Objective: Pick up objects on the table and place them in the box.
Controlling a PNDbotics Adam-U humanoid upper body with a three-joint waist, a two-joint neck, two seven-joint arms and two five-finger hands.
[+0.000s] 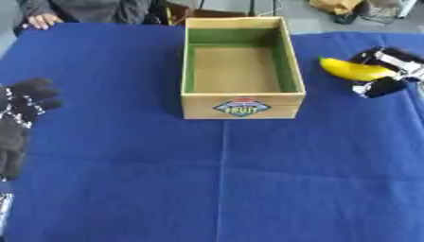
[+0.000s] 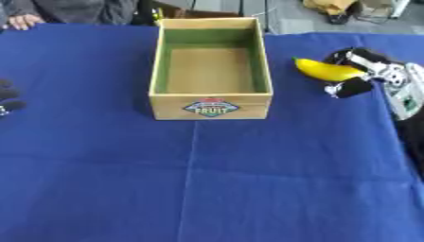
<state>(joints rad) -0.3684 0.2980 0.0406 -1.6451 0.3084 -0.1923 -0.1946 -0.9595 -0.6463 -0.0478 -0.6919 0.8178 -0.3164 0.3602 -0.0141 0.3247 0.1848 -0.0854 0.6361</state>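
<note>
A yellow banana (image 1: 354, 69) is held at the right of the blue table, level with the box's right side. My right hand (image 2: 357, 71) is curled round its right end, coming in from the right edge. The wooden box (image 1: 241, 105) with a green lining and a "FRUIT" label stands at the middle back, and its inside shows bare. My left hand (image 1: 20, 113) rests at the left edge, fingers relaxed and holding nothing.
The blue cloth (image 1: 224, 179) covers the whole table in front of the box. A person's hand (image 1: 41, 20) rests on the far left edge. Bags and clutter (image 1: 335, 5) lie on the floor beyond the far right edge.
</note>
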